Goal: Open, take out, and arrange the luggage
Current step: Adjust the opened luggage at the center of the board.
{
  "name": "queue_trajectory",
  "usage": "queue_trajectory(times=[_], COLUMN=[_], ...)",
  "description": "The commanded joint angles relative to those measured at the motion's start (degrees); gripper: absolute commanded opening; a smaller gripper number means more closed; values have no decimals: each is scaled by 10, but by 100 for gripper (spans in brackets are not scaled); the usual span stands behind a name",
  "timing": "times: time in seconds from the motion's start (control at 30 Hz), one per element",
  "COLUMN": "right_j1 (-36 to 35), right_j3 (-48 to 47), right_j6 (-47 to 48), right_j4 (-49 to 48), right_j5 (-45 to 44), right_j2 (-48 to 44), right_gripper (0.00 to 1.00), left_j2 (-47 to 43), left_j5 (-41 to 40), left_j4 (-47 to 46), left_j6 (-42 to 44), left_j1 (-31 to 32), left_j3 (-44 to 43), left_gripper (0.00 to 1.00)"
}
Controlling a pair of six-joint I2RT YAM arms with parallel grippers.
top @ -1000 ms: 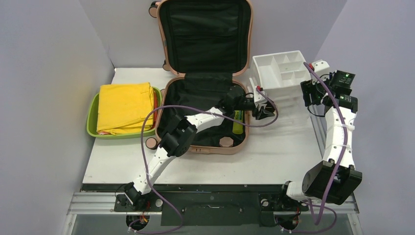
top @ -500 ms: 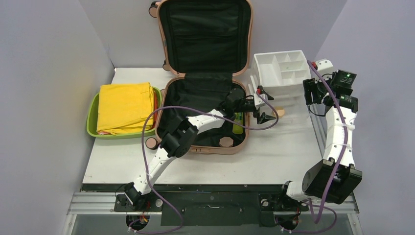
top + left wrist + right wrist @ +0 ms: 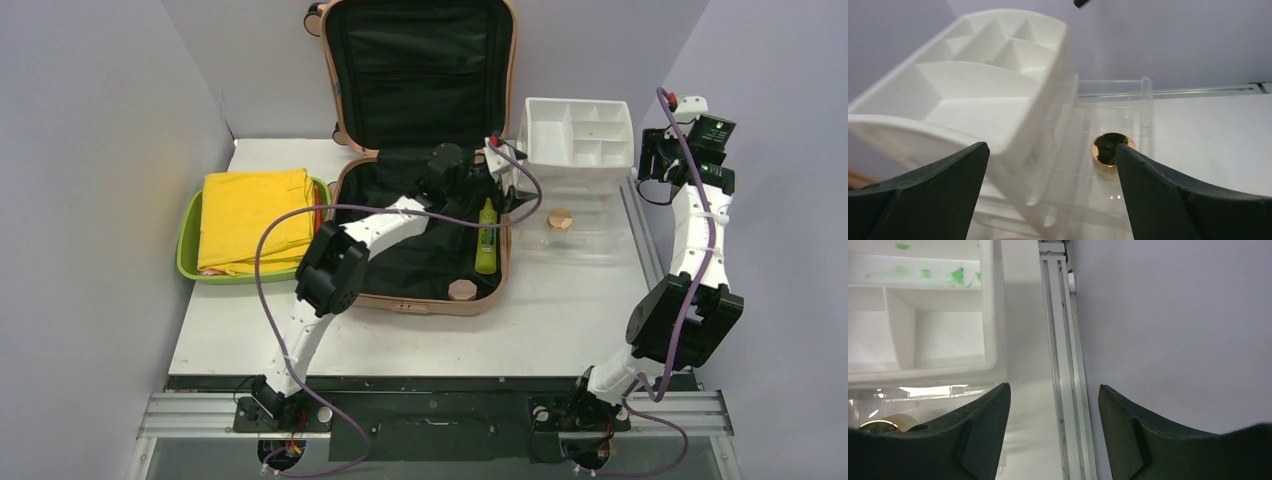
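Observation:
The salmon-pink luggage (image 3: pixel 345 215) lies open on the table, its lid upright against the back wall. On its black lining are a lime-green bottle (image 3: pixel 486 240) and a round tan jar (image 3: pixel 462 290). My left gripper (image 3: pixel 507 178) is open and empty over the luggage's right rim. In the left wrist view its jaws (image 3: pixel 1053 150) frame a gold-rimmed round jar (image 3: pixel 1109 149) lying in a clear tray (image 3: pixel 1143 102); that jar also shows from above (image 3: pixel 560 218). My right gripper (image 3: pixel 652 168) is open and empty at the far right; its jaws (image 3: pixel 1054 387) hang over the table edge.
A white drawer organizer (image 3: pixel 578 130) stands behind the clear tray (image 3: pixel 600 235), and also shows in the left wrist view (image 3: pixel 973 95) and the right wrist view (image 3: pixel 923 340). A lime-green tub (image 3: pixel 188 240) with folded yellow cloth (image 3: pixel 255 218) sits left. A metal rail (image 3: pixel 1063 340) runs along the right edge.
My left gripper opened, left the round jar in the clear tray and drew back to the luggage's right rim. My right arm moved farther back; the white organizer now sits straighter.

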State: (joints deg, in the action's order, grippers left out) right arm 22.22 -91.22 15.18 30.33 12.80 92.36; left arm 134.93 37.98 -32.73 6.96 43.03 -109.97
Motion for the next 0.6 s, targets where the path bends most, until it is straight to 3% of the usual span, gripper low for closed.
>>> queue_trajectory(times=[0.0, 0.2, 0.33, 0.4, 0.47, 0.5, 0.57], right_j1=[7, 8, 9, 9, 8, 7, 6], right_j3=[-50, -74, -97, -112, -119, -118, -113], right_j6=[-30, -39, -9, 15, 42, 52, 78], right_j4=[-29, -19, 34, 68, 95, 110, 128], right_j5=[-3, 69, 130, 153, 168, 173, 182], right_j2=[17, 37, 33, 29, 21, 18, 9], right_gripper=[60, 60, 60, 60, 60, 60, 60], left_j2=[-100, -175, -206, -213, -217, -219, -217], left_j5=[-19, 8, 96, 147, 168, 162, 143], left_j4=[10, 122, 347, 498, 672, 790, 940], left_j6=[7, 63, 184, 291, 453, 585, 765], left_j1=[-45, -108, -154, -173, -181, -182, -184], left_j3=[18, 61, 45, 33, 34, 37, 49], left_gripper=[96, 96, 96, 96, 96, 96, 96])
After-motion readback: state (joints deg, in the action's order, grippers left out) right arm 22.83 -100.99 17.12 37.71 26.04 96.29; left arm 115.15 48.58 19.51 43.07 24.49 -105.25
